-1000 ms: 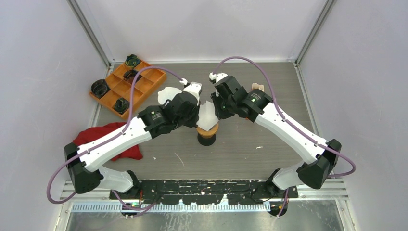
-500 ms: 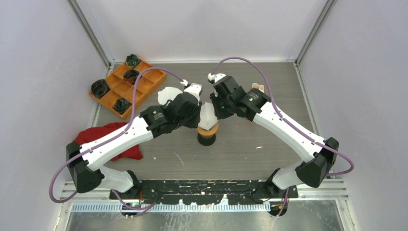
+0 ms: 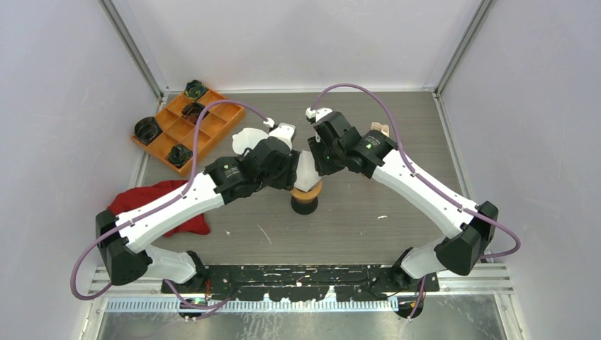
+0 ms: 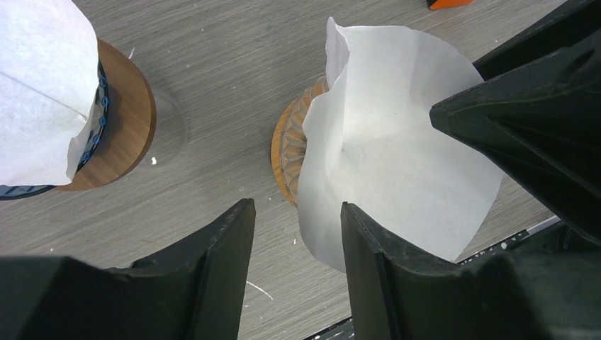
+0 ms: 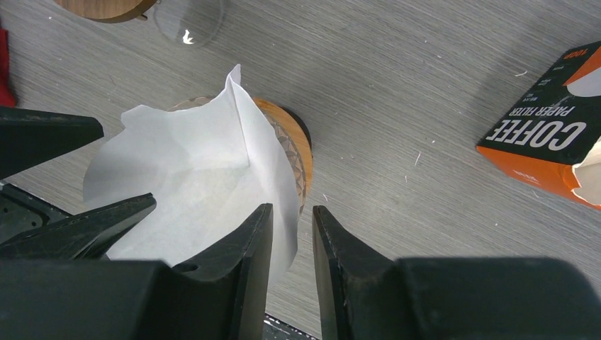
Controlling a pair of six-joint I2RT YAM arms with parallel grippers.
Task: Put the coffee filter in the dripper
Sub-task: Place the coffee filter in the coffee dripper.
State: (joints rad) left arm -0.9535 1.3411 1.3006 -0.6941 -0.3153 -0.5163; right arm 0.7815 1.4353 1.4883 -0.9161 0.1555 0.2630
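The white paper coffee filter stands as an open cone in the amber faceted dripper at the table's middle. In the left wrist view the filter rises from the dripper. My left gripper is open at its left rim, and the paper's edge passes behind the right finger without being pinched. In the right wrist view the filter fills the dripper. My right gripper stands narrowly open, with the filter's right rim loose in the gap.
An orange tray with black parts sits at the back left, and a red cloth lies at the left. A wooden stand with white paper is behind the left gripper. A coffee filter box lies to the right.
My left jaws have opened from shut and let go of the filter's rim. My right jaws have parted a little. The filter stays in the dripper.
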